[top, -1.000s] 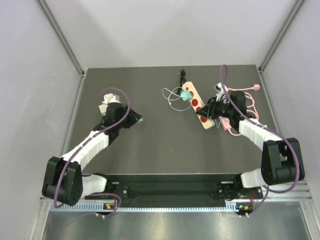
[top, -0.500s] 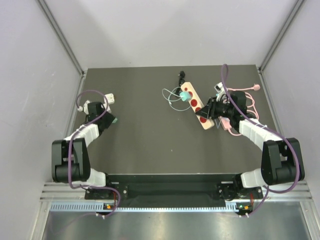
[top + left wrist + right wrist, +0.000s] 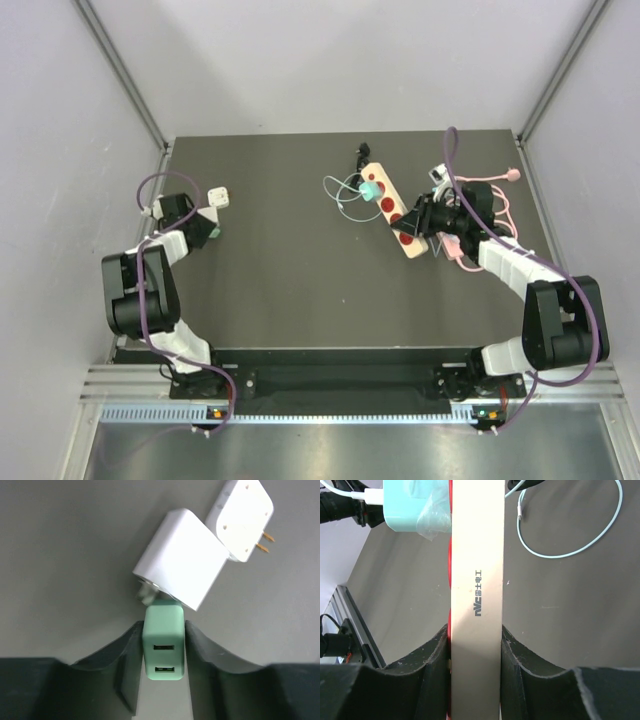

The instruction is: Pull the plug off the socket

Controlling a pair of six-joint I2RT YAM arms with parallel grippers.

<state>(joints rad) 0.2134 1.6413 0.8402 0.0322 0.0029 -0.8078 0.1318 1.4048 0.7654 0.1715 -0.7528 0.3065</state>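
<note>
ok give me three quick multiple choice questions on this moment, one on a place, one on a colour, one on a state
1. Where is the left gripper?
A over the middle of the table
B near its left edge, by the white adapters
C over the arm bases

2. What colour is the charger it holds?
A pink
B black
C green

3. The right gripper is:
A shut on the power strip
B open in the air
C shut on a white adapter

Answers: 1 B, the top view shows it far left; 2 C, a green body sits between the fingers; 3 A, its fingers press both sides of the strip.
</note>
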